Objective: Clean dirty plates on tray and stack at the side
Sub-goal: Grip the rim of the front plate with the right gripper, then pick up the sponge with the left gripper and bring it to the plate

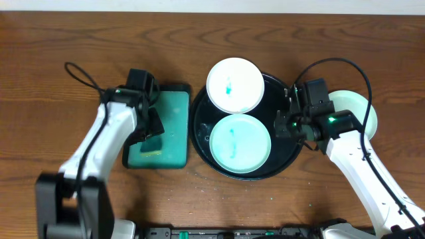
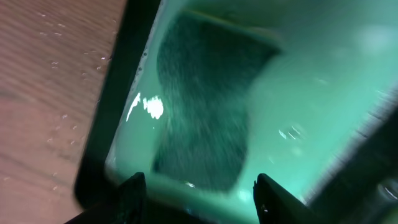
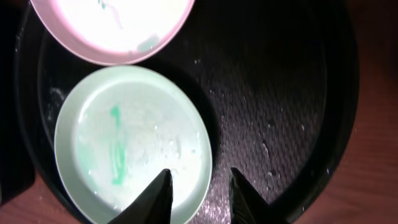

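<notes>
The round black tray [image 1: 287, 156] holds two dirty plates with teal smears. One plate [image 1: 232, 85] sits at the tray's far edge and the other [image 1: 240, 143] nearer the front. My right gripper [image 1: 283, 123] hovers over the tray's right side. In the right wrist view it [image 3: 201, 171] stands open, straddling the rim of the near plate [image 3: 130, 143], one finger over the plate and one over the bare tray [image 3: 280, 93]. My left gripper [image 1: 151, 129] is open low over the dark sponge [image 2: 205, 106], its fingertips [image 2: 138, 186] on either side of the sponge's near end.
The sponge lies in a rectangular teal tray [image 1: 174, 113] with a black rim, left of the round tray. A third pale plate [image 1: 358, 106] rests on the table to the right, partly under my right arm. Wooden table [image 1: 53, 40] surrounds everything.
</notes>
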Robot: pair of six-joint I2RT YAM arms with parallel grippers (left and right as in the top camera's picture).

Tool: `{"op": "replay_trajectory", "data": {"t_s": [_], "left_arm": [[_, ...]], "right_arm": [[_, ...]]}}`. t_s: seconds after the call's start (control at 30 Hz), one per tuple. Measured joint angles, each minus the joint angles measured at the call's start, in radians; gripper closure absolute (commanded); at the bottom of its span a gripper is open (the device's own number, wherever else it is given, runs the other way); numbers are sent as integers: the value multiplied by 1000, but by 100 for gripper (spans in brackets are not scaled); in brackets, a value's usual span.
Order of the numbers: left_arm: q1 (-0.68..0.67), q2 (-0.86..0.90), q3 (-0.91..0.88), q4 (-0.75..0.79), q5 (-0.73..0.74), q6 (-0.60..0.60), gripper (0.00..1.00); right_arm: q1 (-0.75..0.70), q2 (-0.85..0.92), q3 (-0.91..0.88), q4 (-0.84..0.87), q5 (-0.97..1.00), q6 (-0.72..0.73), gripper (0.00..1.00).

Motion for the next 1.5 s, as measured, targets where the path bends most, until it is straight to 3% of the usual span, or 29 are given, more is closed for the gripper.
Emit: {"op": "replay_trajectory", "data": {"t_s": [0.2, 0.27, 0.67, 0.77, 0.87, 1.03, 1.07, 1.17, 1.27, 1.4, 1.5], "left_arm": [[78, 183, 1, 106, 63, 20, 74], [89, 199, 5, 120, 106, 38, 93], [80, 103, 20, 16, 167, 77, 93], [43, -2, 20, 5, 169, 94, 93], [-10, -90, 21, 0, 169, 104, 93], [-93, -150, 21, -3, 163, 116, 93], [-103, -150, 21, -3, 161, 116, 93], [-120, -150, 21, -3, 161, 116, 93], [-138, -150, 21, -3, 160, 112, 93], [-188, -150, 21, 40, 181, 93, 93], [-251, -150, 18, 155, 220, 45, 93]], "right_arm": [[0, 1, 0, -35, -1, -1, 73], [0, 1, -1, -34, -1, -1, 73], [0, 1, -31, -2, 101, 80, 74], [0, 13, -63, 58, 128, 94, 68], [0, 53, -100, 120, 100, 61, 56], [0, 157, -118, 178, -26, -28, 52], [0, 182, -119, 187, -45, -40, 56], [0, 253, -119, 209, -84, -69, 82], [0, 308, -121, 227, -110, -81, 99], [-2, 317, -120, 240, -134, -75, 99], [-1, 317, -120, 238, -129, -40, 99]]}}
